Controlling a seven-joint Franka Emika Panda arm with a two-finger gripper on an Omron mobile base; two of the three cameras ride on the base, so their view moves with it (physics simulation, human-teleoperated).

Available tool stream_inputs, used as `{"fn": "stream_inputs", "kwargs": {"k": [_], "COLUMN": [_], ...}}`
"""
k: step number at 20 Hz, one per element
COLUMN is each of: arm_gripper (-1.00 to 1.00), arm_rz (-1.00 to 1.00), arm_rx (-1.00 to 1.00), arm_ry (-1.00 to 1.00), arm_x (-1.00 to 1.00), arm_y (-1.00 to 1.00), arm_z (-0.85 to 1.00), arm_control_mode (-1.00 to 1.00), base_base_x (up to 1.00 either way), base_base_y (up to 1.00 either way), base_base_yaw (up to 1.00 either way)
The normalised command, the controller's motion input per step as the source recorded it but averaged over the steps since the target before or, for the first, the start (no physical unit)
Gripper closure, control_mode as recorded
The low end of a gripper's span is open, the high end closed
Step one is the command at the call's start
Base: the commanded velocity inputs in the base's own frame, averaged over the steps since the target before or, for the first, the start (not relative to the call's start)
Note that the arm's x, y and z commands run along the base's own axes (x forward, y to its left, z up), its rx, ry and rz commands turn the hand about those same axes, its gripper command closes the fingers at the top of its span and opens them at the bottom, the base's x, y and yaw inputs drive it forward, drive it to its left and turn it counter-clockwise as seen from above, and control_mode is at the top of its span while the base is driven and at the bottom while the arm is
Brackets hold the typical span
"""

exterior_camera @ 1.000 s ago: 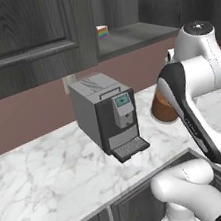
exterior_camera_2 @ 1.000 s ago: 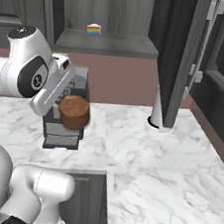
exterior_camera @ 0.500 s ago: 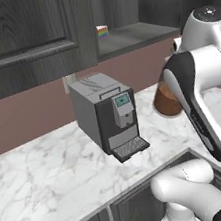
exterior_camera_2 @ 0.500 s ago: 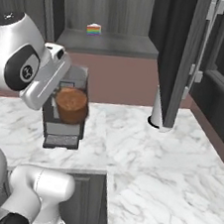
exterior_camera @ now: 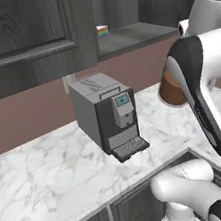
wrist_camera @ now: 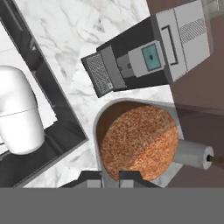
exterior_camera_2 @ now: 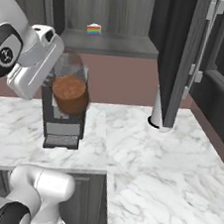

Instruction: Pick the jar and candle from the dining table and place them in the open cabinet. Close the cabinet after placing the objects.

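Right base view had the hand (exterior_camera_2: 62, 90) clamped on the jar (exterior_camera_2: 70, 93), carried in air above the marble table (exterior_camera_2: 167, 166) in front of the coffee machine (exterior_camera: 108, 115); to do it well, I'd judge: keep jar level, lift to open cabinet (exterior_camera_2: 179, 53) shelf (exterior_camera_2: 110, 43), w/o clipping door edge.

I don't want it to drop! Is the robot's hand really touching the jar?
Touching. In the hand view the gripper has its two dark fingertips closed on the rim of the jar. The right base view shows the jar hanging above the counter.
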Motion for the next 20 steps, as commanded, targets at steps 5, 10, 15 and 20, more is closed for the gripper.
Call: {"fn": "stream_inputs", "kwargs": {"k": [5, 10, 15, 20], "arm_gripper": [1.0, 1.0, 1.0, 1.0], "arm_rz": [0.0, 0.0, 0.03, 0.06], "arm_rx": [-0.15, -0.11, -0.06, -0.02], "arm_ry": [-0.17, -0.19, -0.14, -0.06], "arm_x": [-0.1, 0.0, 0.18, 0.38], "arm_y": [-0.15, -0.16, -0.13, -0.03], "arm_z": [0.28, 0.35, 0.35, 0.28], "arm_control_mode": [-1.0, -1.0, -1.0, -1.0], "base_base_x": [0.0, 0.0, 0.0, 0.0], "base_base_y": [0.0, 0.0, 0.0, 0.0], "base_base_yaw": [0.0, 0.0, 0.0, 0.0]}}
